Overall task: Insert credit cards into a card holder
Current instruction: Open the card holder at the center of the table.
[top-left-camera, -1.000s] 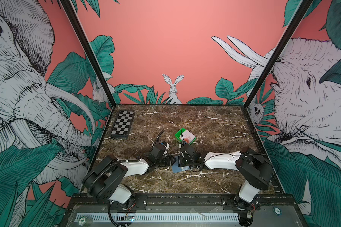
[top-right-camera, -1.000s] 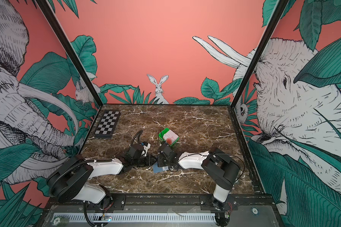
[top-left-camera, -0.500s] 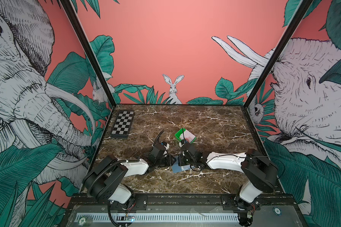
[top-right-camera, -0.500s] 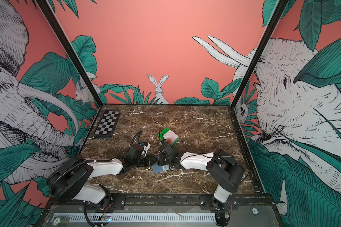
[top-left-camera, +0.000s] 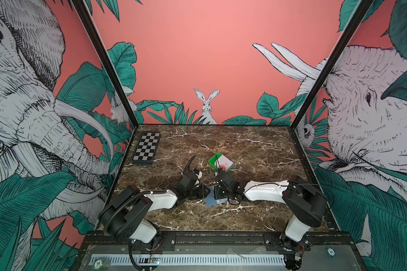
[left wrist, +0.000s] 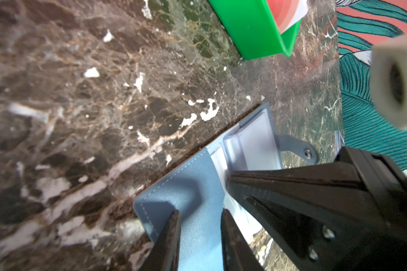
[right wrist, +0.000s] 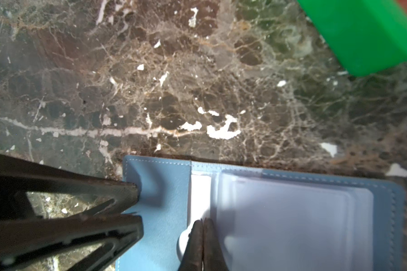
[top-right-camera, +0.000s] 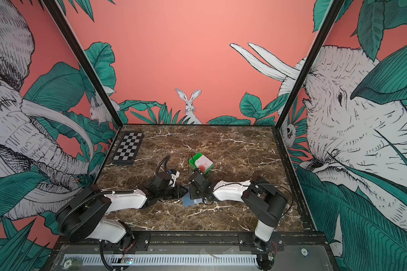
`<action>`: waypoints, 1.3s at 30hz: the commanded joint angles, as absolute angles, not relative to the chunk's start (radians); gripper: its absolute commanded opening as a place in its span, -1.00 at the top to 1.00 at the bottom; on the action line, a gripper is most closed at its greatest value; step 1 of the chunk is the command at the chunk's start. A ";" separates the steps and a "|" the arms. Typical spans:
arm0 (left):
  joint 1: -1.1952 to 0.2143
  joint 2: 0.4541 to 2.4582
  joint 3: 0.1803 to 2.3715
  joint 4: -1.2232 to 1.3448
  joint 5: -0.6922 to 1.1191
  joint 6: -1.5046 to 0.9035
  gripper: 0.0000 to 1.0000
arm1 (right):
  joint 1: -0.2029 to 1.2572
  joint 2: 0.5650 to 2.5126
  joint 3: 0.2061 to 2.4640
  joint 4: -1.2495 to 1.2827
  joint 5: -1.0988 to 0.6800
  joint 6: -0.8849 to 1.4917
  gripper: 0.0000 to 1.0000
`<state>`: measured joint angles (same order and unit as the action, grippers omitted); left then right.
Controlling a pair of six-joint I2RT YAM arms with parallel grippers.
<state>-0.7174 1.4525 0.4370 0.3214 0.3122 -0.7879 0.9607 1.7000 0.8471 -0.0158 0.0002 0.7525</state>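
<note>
The slate-blue card holder [top-left-camera: 212, 201] [top-right-camera: 190, 202] lies open on the marble table, between both grippers. My left gripper [left wrist: 199, 212] [top-left-camera: 206, 191] is open, its two fingers set apart on the blue cover flap [left wrist: 193, 187]. Shut, my right gripper [right wrist: 203, 220] [top-left-camera: 218, 197] rests its tips on the clear sleeves [right wrist: 291, 223] beside the spine. The snap tab [left wrist: 303, 150] sticks out at the holder's right edge. Credit cards [top-left-camera: 224, 163] [top-right-camera: 203, 164], pale with a red circle, lie in the green tray [top-left-camera: 212, 161] behind the grippers.
A checkerboard [top-left-camera: 147, 149] lies at the back left of the table. The green tray [left wrist: 252, 30] [right wrist: 367, 30] stands a short way beyond the holder. Patterned walls close in the table on three sides.
The right arm's elbow has shifted slightly. Both grippers stay on the open card holder, and the left arm has not visibly moved.
</note>
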 commanded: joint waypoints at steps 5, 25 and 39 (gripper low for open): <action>-0.715 1.425 0.434 0.312 0.303 -0.776 0.37 | 0.962 1.571 0.741 0.067 -0.088 0.732 0.92; -0.715 1.417 0.473 0.285 0.302 -0.745 0.37 | 1.001 1.592 0.730 -0.017 -0.010 0.773 0.92; -0.715 1.347 0.576 0.160 0.288 -0.678 0.31 | 0.924 1.357 0.744 -0.134 0.157 0.648 0.39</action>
